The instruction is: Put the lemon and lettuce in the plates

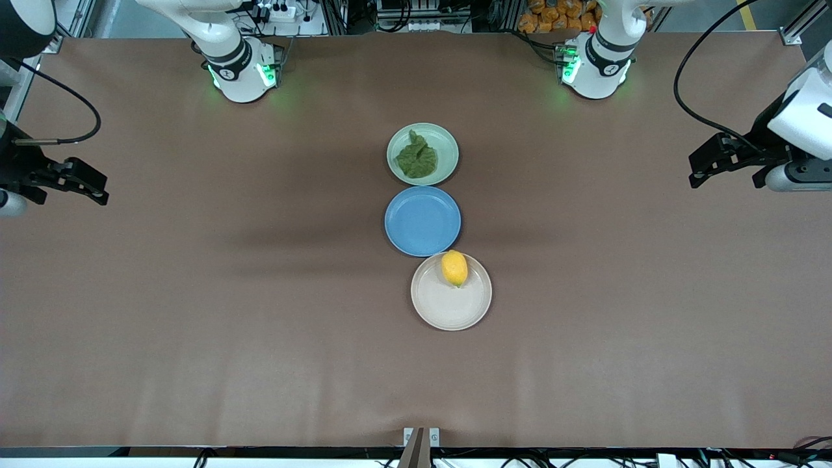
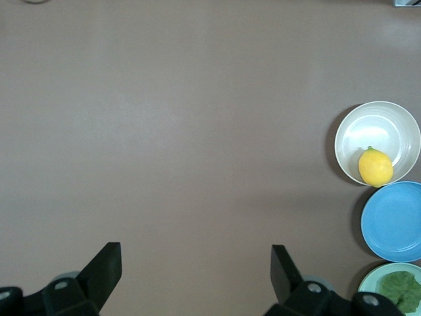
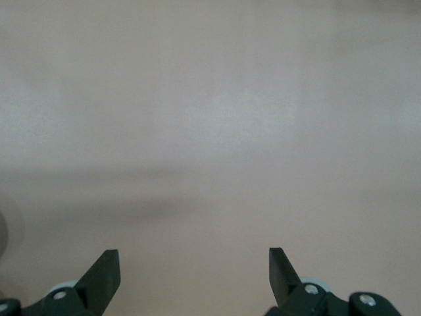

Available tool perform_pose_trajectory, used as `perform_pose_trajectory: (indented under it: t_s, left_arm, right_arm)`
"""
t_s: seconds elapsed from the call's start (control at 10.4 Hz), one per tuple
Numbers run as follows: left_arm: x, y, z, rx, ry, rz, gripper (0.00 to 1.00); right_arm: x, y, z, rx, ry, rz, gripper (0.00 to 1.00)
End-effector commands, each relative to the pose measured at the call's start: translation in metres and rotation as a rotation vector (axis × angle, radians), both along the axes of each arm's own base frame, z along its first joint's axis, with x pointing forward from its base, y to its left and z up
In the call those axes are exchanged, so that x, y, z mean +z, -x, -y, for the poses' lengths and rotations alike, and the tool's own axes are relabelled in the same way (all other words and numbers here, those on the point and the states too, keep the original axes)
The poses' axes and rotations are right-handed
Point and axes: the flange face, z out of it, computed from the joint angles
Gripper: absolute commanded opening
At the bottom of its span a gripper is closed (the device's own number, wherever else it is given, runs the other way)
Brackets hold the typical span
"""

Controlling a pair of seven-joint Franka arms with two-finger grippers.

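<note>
The lemon (image 1: 454, 267) lies in the beige-cream plate (image 1: 441, 310), at its edge closest to the blue plate. It also shows in the left wrist view (image 2: 375, 166) in that plate (image 2: 378, 128). The lettuce (image 1: 416, 158) lies in the mint green plate (image 1: 446, 144), which shows partly in the left wrist view (image 2: 368, 282) with the leaf (image 2: 400, 289). My left gripper (image 1: 699, 172) (image 2: 195, 263) is open and empty over bare table at the left arm's end. My right gripper (image 1: 97, 190) (image 3: 194, 268) is open and empty over bare table at the right arm's end.
A blue plate (image 1: 422, 220) (image 2: 393, 221) sits empty between the two other plates, touching both. The three plates form a line in the table's middle. Black cables hang by both arms at the table's ends.
</note>
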Motion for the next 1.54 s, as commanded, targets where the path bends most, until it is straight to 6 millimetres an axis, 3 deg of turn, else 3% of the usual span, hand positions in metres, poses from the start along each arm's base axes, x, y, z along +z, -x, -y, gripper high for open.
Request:
perform_pose_trajectory:
  t_s: [0.0, 0.19, 0.48, 0.67, 1.44]
  left_arm:
    - [0.002, 0.003, -0.01, 0.004, -0.017, 0.013, 1.0]
    - [-0.006, -0.004, -0.013, 0.013, -0.013, 0.005, 1.0]
    - [-0.002, -0.003, -0.019, 0.022, -0.011, 0.012, 1.0]
    - [-0.002, -0.004, -0.022, 0.011, -0.018, 0.012, 1.0]
    - [-0.001, -0.001, -0.022, 0.025, -0.023, 0.006, 1.0]
  right_arm:
    - [0.012, 0.004, 0.001, 0.012, -0.006, -0.001, 1.0]
    - [0.012, 0.004, 0.006, 0.001, -0.007, -0.001, 1.0]
    - [0.013, 0.004, 0.005, -0.003, -0.032, 0.0, 1.0]
    - [0.013, 0.004, 0.016, -0.029, -0.071, 0.001, 1.0]
    - [0.009, 0.001, 0.008, -0.016, -0.058, -0.007, 1.0]
